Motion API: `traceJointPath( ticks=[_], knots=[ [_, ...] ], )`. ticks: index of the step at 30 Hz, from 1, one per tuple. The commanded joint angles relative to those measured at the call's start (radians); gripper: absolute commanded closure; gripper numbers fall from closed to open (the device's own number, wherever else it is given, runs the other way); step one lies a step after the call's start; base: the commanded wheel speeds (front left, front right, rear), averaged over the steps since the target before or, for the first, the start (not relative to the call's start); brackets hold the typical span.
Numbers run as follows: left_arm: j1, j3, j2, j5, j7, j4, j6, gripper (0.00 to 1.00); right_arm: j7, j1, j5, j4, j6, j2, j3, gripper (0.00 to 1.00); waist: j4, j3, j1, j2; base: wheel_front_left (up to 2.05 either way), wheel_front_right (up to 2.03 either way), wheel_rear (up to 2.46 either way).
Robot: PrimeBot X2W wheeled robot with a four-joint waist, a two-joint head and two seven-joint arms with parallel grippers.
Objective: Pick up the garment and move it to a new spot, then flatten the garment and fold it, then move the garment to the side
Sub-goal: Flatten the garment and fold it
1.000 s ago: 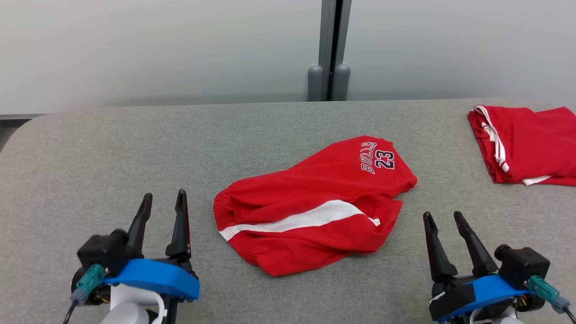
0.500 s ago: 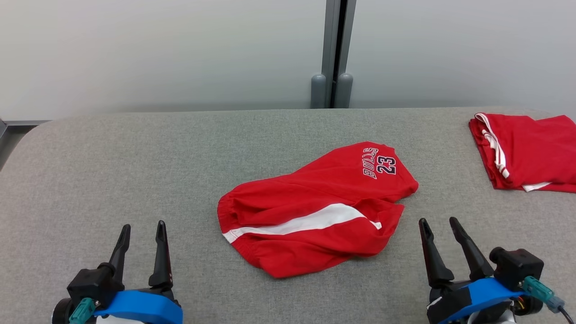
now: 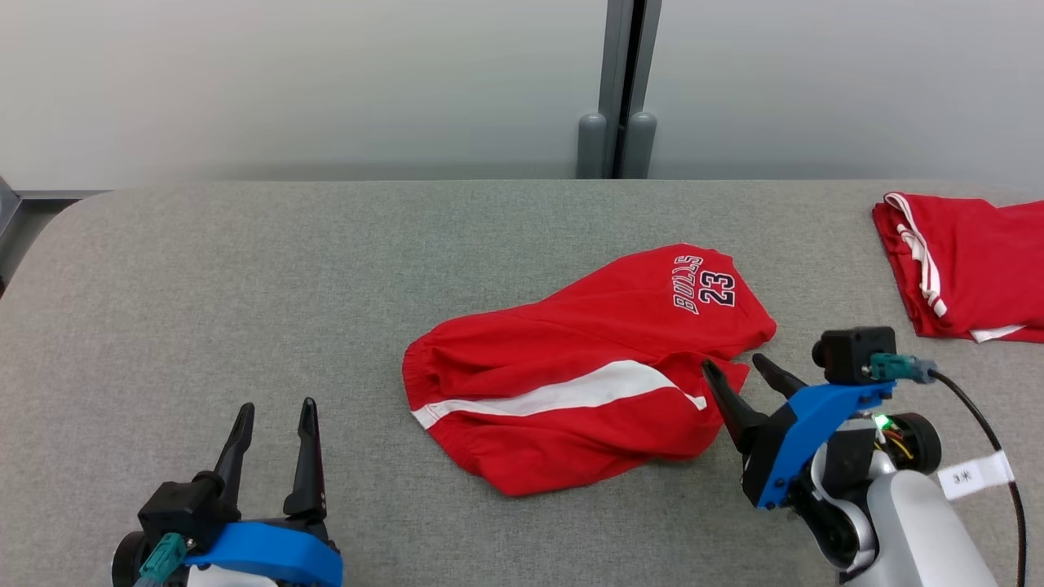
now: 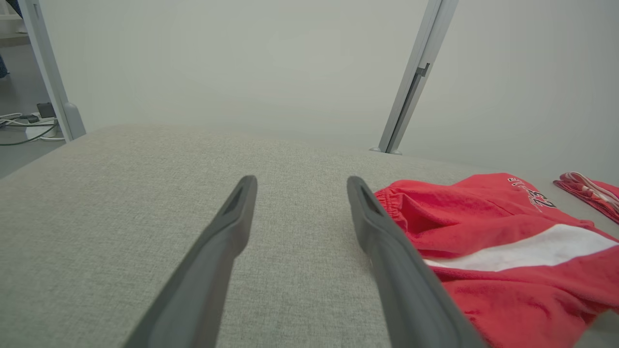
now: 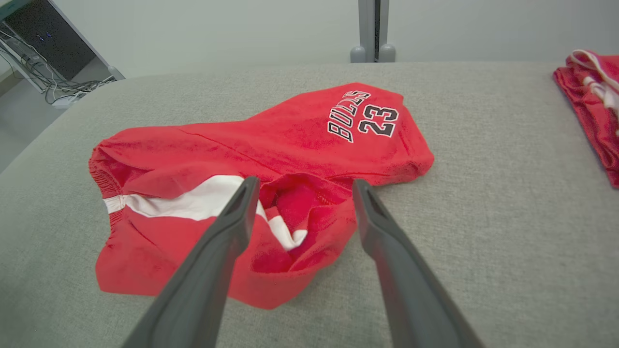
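Observation:
The garment (image 3: 587, 367) is a pair of red shorts with a white side stripe and "BULLS 23" print, lying crumpled in the middle of the grey table (image 3: 326, 269). My right gripper (image 3: 734, 367) hovers open at the garment's right leg opening, fingers pointing toward it. In the right wrist view the garment (image 5: 271, 159) lies between and beyond the open right gripper (image 5: 300, 186). My left gripper (image 3: 273, 412) stands open at the lower left, apart from the cloth. In the left wrist view the garment (image 4: 483, 232) lies to the right of the open left gripper (image 4: 300, 183).
A second red garment (image 3: 971, 269), folded, with white stripes, lies at the table's far right edge. A grey partition post (image 3: 620, 90) stands behind the table. Bare grey table surface stretches to the left and front.
My right arm has swung in and turned toward the garment's right end. The left gripper has drawn back to the lower left. The camera has shifted slightly.

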Motion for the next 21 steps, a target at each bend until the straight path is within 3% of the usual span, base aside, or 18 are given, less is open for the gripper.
traceJointPath(
  ticks=[1, 9, 21],
  knots=[
    [-0.024, 0.005, -0.006, 0.012, -0.004, 0.003, -0.011, 0.00, 0.061, -0.044, 0.034, 0.020, 0.001, -0.003, 0.011, 0.00, 0.009, 0.007, -0.0001, -0.0001, 0.00, 0.00, 0.00],
    [-0.042, 0.019, -0.027, 0.045, -0.004, 0.009, -0.040, 0.00, 0.212, -0.172, 0.095, 0.176, 0.001, -0.003, 0.025, 0.00, 0.044, 0.037, -0.0001, -0.0001, 0.00, 0.00, 0.00],
    [-0.056, 0.027, -0.050, 0.071, -0.004, 0.027, -0.070, 0.00, 0.208, -0.347, 0.187, 0.509, 0.001, -0.003, -0.007, 0.00, 0.084, 0.054, -0.0001, -0.0001, 0.00, 0.00, 0.00]
  ],
)
